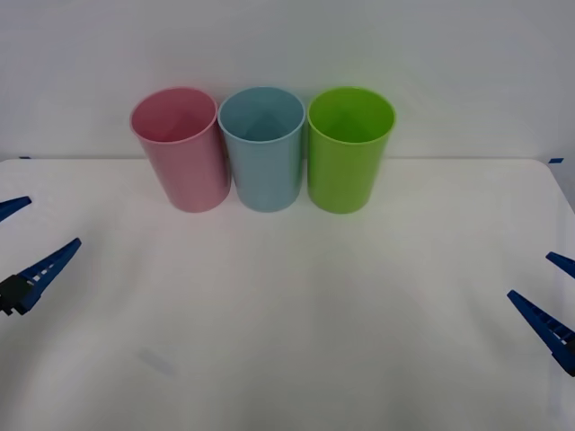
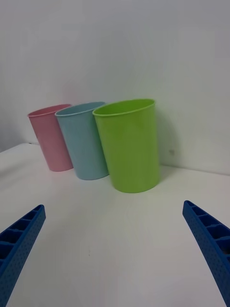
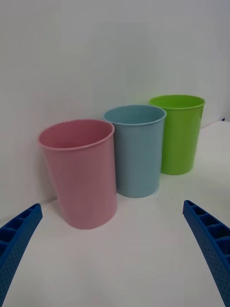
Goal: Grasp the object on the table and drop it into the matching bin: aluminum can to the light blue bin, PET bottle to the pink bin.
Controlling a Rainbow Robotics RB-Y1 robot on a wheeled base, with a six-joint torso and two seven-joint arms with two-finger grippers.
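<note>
The light blue bin (image 1: 262,153) stands upright at the far edge of the table (image 1: 296,305), in the middle of a row of three. Its round rim faces up, and its inside is shadowed, so what sits at the bottom I cannot tell. The pink bin (image 1: 184,157) is on its left, touching or very nearly touching it. The lime green bin (image 1: 349,153) is on its right, just as tight against it. All three are backed up close to the white wall.

On the near part of the tabletop there's a faint grey smudge (image 1: 157,362) towards the left.

Out at the left edge of the front view, the left gripper (image 1: 27,235) hovers over the table, well apart from the bins. Its blue ribbed fingers (image 3: 19,235) are spread wide with nothing between them. From its wrist camera the pink bin comes nearest, then light blue, then green.

Over on the right edge, the right gripper (image 1: 550,292) mirrors it. Its fingers (image 2: 211,235) are splayed just as wide, with nothing in its grasp. It too sits far back from the row, and the lime green bin is closest to its camera.
</note>
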